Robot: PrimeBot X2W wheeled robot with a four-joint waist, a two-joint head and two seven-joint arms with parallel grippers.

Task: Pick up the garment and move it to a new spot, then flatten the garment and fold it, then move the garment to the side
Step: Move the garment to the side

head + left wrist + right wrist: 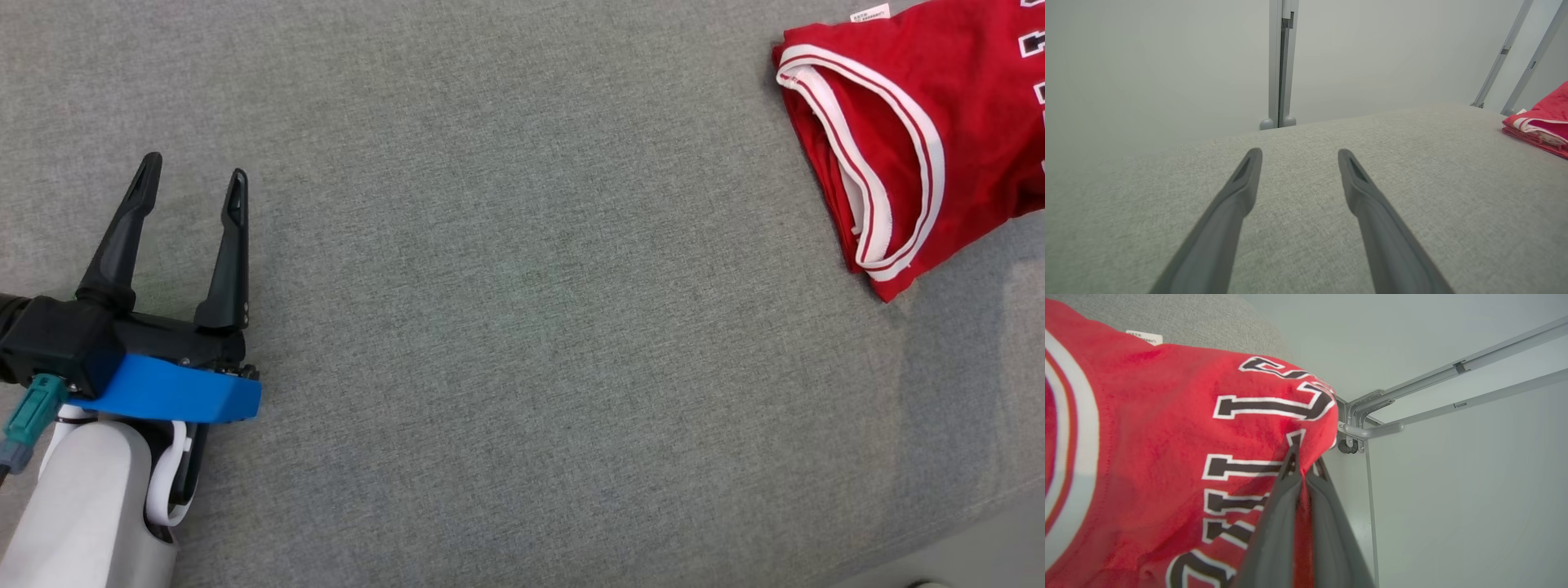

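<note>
garment [963, 82]: soft, light, floppy jersey (will likely sag) | right gripper [1306, 455]: pinched on its lettered edge; better to take all layers | left gripper [194, 167]: spread, empty

The whole surface under my left gripper [194, 167] is grey woven fabric [522, 327], kinda like upholstery, and it runs well out ahead of it and off to both sides. Past the fabric's far edge, dead ahead of that gripper, an upright grey metal post [1281, 61] stands against a plain pale wall [1147, 61]. Two slanted bars [1515, 53] sit further off to its right. Just beyond my right gripper [1306, 457], grey frame rails [1453, 371] meet at a bracket [1359, 424].
</note>
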